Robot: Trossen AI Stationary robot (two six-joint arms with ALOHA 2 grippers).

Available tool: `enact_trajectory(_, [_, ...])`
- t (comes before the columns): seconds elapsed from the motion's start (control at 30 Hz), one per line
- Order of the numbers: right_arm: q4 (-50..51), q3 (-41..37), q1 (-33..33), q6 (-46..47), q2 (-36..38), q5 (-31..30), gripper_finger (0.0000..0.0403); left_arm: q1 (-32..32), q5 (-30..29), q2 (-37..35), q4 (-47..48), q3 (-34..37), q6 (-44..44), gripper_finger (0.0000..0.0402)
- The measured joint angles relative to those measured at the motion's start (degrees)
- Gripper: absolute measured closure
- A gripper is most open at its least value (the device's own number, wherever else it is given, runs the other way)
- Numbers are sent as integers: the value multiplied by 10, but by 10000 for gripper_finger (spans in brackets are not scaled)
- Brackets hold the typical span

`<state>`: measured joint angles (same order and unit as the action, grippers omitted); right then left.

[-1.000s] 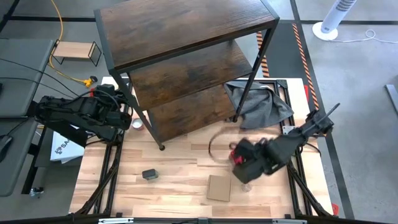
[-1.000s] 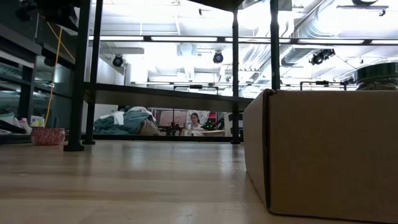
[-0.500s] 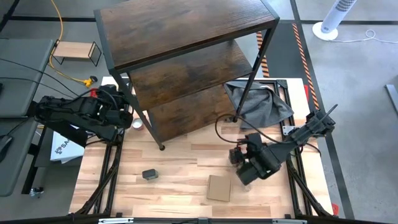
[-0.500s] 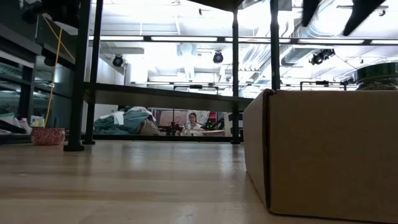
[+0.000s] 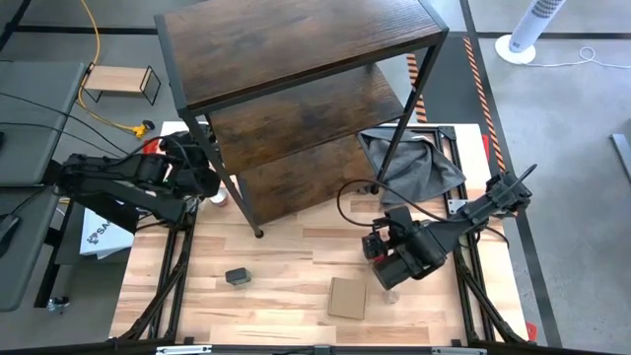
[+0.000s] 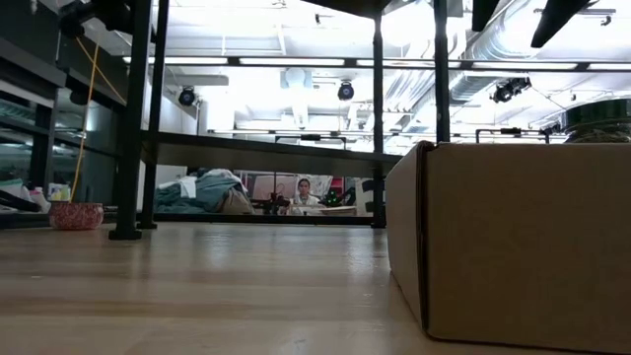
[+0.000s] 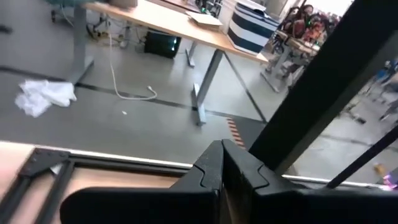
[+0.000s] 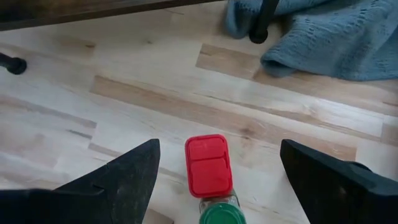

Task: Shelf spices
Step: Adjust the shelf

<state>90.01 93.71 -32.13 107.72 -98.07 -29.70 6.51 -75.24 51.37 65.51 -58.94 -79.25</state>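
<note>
Early stage: no spice shows on the shelf point(image 5: 296, 59). Right gripper point(image 8: 214, 168), fingers spread wide, hangs over the red spice point(image 8: 208, 165) and green-lidded spice point(image 8: 222, 214) at lower right of the bench point(image 5: 286, 256); the dark spice point(image 5: 236, 277) lies lower left. Left gripper point(image 7: 222, 163), clenched empty, moves at the shelf's left leg.

Grey concrete floor point(image 5: 562, 108); white pedestal fan point(image 5: 523, 30); small light-wood rack with black wire legs point(image 5: 120, 81); yellow cable point(image 5: 94, 39); bright ceiling strip lights point(image 6: 286, 61); long light-wood desk point(image 7: 168, 22).
</note>
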Motion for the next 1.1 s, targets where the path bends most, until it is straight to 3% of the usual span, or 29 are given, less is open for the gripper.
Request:
enact_trajectory(0.43, [-11, 0, -33, 5, 0, 10, 76, -144, -5, -27, 2, 0, 124, 401])
enact_trajectory(0.63, [-9, 0, -50, 33, 0, 11, 76, -192, 11, -52, 1, 0, 130, 401])
enact_trajectory(0.83, [-5, 0, -56, 30, 0, 11, 76, -180, 130, -86, -13, 0, 181, 401])
enact_trajectory(1.1, [0, 0, -59, 22, 0, 7, 76, -157, 430, -152, -104, 0, 258, 401])
